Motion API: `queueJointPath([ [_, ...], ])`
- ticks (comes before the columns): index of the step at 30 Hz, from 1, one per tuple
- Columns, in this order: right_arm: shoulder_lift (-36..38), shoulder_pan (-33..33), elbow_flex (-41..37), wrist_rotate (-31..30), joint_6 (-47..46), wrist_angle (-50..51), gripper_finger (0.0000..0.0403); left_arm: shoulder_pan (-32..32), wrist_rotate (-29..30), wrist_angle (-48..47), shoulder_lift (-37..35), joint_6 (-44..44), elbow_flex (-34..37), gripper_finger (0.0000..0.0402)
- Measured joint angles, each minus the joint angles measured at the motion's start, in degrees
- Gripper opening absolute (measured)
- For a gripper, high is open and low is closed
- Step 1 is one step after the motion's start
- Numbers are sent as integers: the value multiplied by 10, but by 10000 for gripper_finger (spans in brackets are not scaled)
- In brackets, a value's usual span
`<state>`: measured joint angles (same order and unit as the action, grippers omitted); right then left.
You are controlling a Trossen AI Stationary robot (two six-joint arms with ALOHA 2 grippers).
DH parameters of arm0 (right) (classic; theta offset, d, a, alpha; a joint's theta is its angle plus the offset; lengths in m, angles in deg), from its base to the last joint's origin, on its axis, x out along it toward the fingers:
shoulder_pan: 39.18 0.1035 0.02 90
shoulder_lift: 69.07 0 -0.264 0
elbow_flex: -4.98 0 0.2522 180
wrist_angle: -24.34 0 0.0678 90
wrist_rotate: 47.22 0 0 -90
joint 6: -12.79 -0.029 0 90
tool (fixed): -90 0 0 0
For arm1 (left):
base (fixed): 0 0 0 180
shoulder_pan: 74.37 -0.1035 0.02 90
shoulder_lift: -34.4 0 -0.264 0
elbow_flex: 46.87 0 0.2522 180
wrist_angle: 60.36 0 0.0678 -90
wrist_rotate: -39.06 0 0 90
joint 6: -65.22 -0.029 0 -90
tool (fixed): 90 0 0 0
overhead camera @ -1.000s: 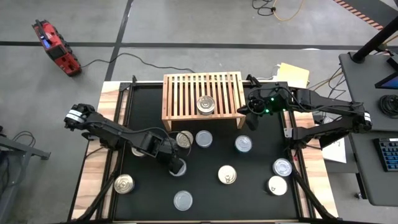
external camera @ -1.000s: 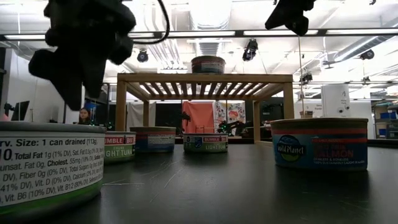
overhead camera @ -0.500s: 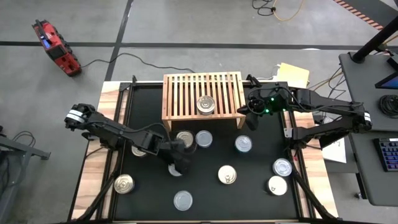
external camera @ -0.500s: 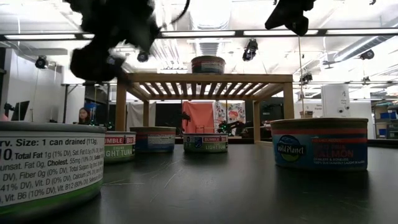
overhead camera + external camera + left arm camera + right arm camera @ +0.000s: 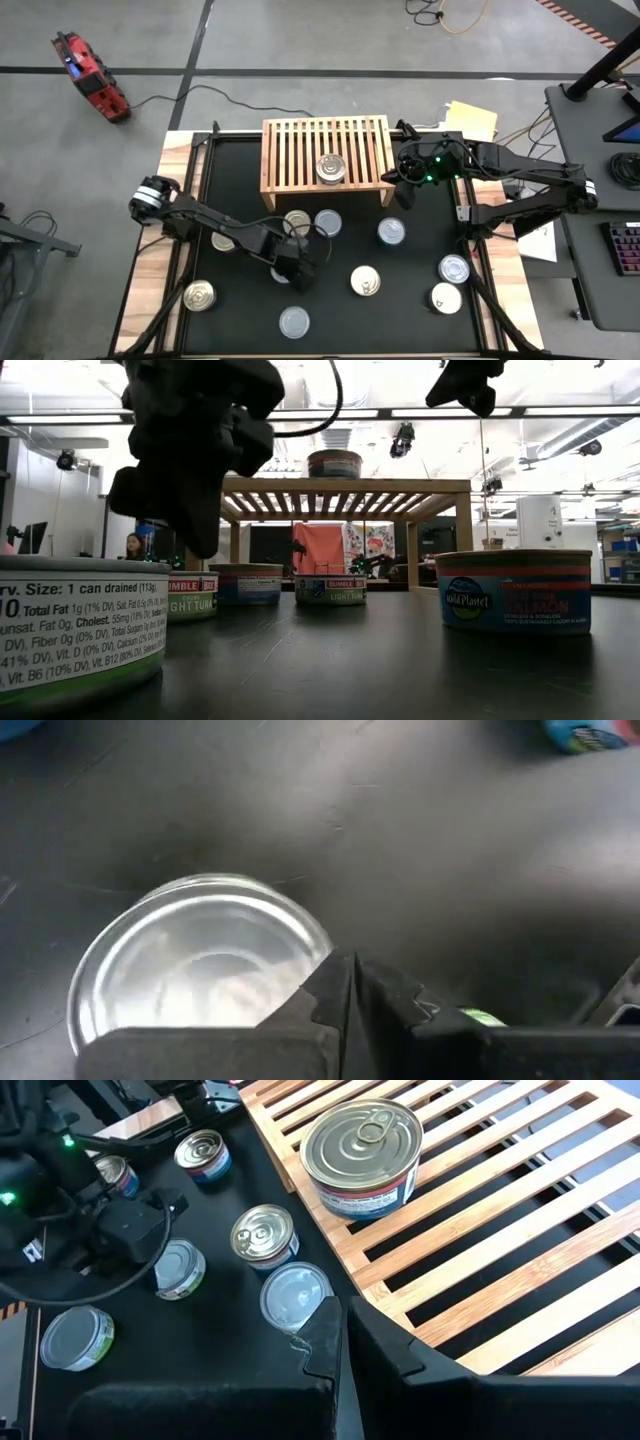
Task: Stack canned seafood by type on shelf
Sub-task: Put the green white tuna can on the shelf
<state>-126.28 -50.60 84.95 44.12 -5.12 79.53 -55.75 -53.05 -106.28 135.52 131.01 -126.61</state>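
Currently, left end effector [image 5: 303, 277] is closed and empty above a tin [image 5: 195, 960]; right end effector [image 5: 403, 192], closed, hangs beside the shelf [image 5: 300, 150].

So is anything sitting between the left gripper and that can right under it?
Nothing visible does. The left gripper hangs shut just above the plain-lidded can on the black mat, and the left wrist view shows only bare mat around that can. The other cans nearby stand apart from it.
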Motion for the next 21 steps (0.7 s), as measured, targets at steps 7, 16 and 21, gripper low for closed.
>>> queueJointPath([
  [7, 0, 0, 0, 0, 13, 1, 13, 3, 29, -36, -6, -22, -9, 0],
  [16, 0, 0, 0, 0, 25, 0, 13, 79, 47, -141, -25, -66, -23, 0],
  [21, 0, 0, 0, 0, 29, 0, 13, 105, 71, -94, -26, -58, 2, 0],
])
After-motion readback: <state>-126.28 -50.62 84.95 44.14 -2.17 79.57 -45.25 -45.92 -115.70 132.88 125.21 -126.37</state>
